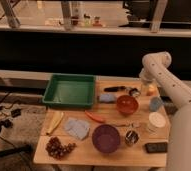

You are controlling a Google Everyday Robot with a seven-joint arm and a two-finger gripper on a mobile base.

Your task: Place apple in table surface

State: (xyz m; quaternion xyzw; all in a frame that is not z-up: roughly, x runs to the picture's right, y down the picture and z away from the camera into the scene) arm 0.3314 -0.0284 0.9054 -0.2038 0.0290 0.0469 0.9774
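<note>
apple down at the far corner, jaws open over it
nearest the camera and well short of the jaws sit the purple bowl (106, 138) and the dark phone (156, 147); further in, the orange-red bowl (127, 104) and blue cup (156, 104) stand just on the near side of the jaws, with the green tray (70, 90) well off to the side. the apple (150, 90) appears to rest on the counter (81, 152) right beneath the jaws, which hang from the white arm (169, 85) at the far corner, spread wide and gripping nothing as far as can be seen. the grasp is still to be made. the care lies in the approach: come straight down with no sideways sweep, since a round fruit rolls easily and the counter's edge is close behind the jaws.
</note>
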